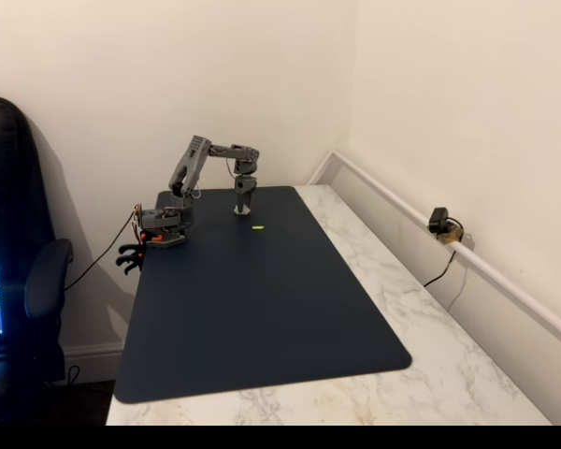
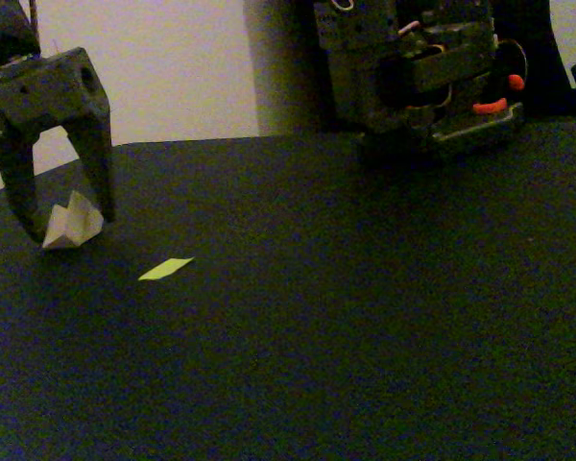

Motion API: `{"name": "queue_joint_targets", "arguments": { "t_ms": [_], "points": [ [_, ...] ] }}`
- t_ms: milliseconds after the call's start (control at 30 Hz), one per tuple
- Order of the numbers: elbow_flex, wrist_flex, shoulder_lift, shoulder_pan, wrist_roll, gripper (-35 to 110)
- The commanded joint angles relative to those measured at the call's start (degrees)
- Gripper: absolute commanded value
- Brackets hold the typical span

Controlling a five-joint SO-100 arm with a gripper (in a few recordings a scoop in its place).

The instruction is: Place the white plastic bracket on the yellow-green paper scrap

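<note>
Two grey fingers (image 2: 101, 173) of the gripper (image 2: 62, 216) spread apart, straddling the white bracket (image 2: 73, 221) on the dark mat (image 2: 365, 317), fingertips down at the mat, yellow-green paper scrap (image 2: 166, 269) lying flat just beside, apart from the bracket.

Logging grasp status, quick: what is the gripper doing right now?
Gripper: open, jaws straddling the white plastic bracket on the mat, not clamped.

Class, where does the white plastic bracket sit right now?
In a fixed view, the white plastic bracket sits on the dark mat at far left, between the fingers of the tool, up-left of the yellow-green paper scrap.
</note>
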Motion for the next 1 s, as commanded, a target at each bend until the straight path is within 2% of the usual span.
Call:
{"name": "queue_joint_targets", "arguments": {
  "t_ms": [0,567,733,967],
  "points": [
    [-1.14,-0.26,2.11,1.93,0.26,28],
    [-0.88,-0.7,2.37,2.02,-0.26,7],
    [-1.05,1.67,6.86,0.88,0.79,0],
    [-4.22,8.35,13.1,-2.64,1.58,0]
  ]
}}
